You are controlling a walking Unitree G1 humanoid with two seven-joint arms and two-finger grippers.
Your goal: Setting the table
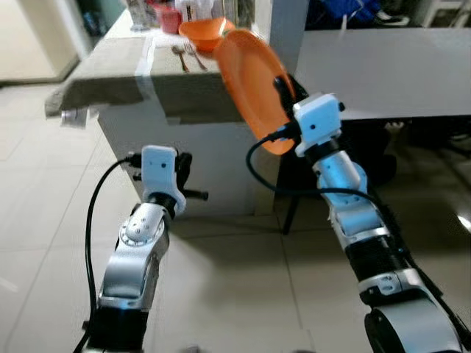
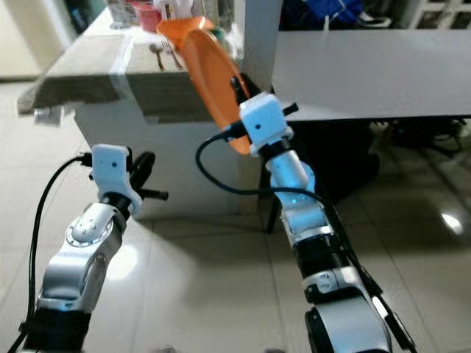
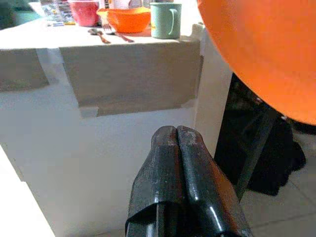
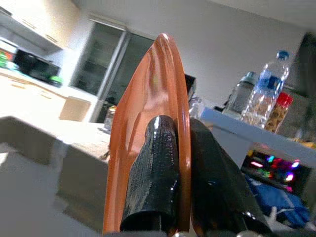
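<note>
**A:** What is the surface like, and the room around it?

**B:** A white counter (image 1: 169, 140) stands ahead, its top covered by a grey-brown cloth (image 1: 110, 66) that hangs over the near edge and is taped down with pale strips. Just beside it on the robot's right is a grey table (image 1: 383, 66), with dark shapes in the shadow underneath. The floor (image 1: 44, 206) is pale glossy tile.

**A:** What sits on the counter?

**B:** An orange bowl (image 3: 129, 19), a pale green mug (image 3: 165, 19) beside it, a red cup (image 3: 85, 12) further along, and a spoon and fork (image 3: 106, 35) lying on the cloth in front of the bowl. In the right wrist view, a water bottle (image 4: 265, 94) and a red-capped jar (image 4: 276, 111) stand on another surface.

**A:** And the plate?

**B:** The orange plate (image 1: 254, 88) is in the air, tilted steeply on edge, just in front of the counter's near corner and partly covering the bowl from the head camera. The right gripper (image 4: 183, 168) is clamped on its rim, one finger on each face.

**A:** The other arm?

**B:** The left gripper (image 3: 176, 148) is held low before the counter's white front, its two fingers pressed together with nothing between them. The counter wall stands directly ahead of it.
</note>
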